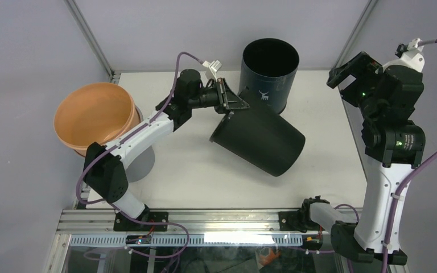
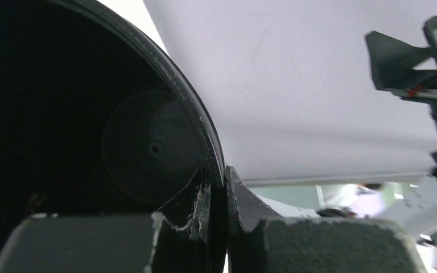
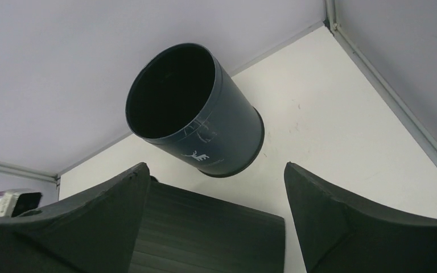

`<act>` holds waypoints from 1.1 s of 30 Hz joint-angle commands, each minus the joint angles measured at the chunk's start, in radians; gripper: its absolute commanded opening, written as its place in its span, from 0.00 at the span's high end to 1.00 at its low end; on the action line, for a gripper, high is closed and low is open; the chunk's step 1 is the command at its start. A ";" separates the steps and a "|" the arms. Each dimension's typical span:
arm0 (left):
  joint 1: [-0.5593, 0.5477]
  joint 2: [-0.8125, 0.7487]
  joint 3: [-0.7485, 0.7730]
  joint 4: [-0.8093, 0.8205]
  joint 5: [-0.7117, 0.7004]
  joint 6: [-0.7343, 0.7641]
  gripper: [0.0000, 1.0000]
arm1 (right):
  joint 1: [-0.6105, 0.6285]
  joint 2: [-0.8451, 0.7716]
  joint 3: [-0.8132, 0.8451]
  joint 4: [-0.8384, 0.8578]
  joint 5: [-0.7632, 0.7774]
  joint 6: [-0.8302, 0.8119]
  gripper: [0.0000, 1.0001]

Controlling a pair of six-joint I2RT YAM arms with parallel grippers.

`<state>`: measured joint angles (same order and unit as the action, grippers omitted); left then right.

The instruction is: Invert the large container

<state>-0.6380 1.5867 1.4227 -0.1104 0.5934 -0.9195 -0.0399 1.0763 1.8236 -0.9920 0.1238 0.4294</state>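
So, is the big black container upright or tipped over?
Tipped, not yet upside down. The black container lies on its side, its rim pinched by the left gripper.

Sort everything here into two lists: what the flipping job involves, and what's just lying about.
In the job:
- black container, tipped onto its side
- left gripper, fingers shut on its rim
- right gripper, open, holding nothing

Lying about:
- upright dark container with a white mark
- orange bowl
- grey pot under the bowl
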 commanded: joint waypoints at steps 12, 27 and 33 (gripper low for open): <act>0.088 0.050 -0.357 0.945 0.207 -0.579 1.00 | -0.044 -0.030 -0.296 -0.103 -0.427 0.096 0.08; 0.201 0.291 -0.536 1.401 0.188 -0.891 1.00 | -0.053 -0.142 -0.471 -0.071 -0.481 0.159 0.07; 0.242 0.367 -0.576 1.510 0.199 -0.923 1.00 | -0.054 -0.140 -0.506 -0.049 -0.540 0.141 0.07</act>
<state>-0.4213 1.8992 0.8867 1.2263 0.7864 -1.7767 -0.0864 0.9436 1.3281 -1.1107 -0.3283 0.5781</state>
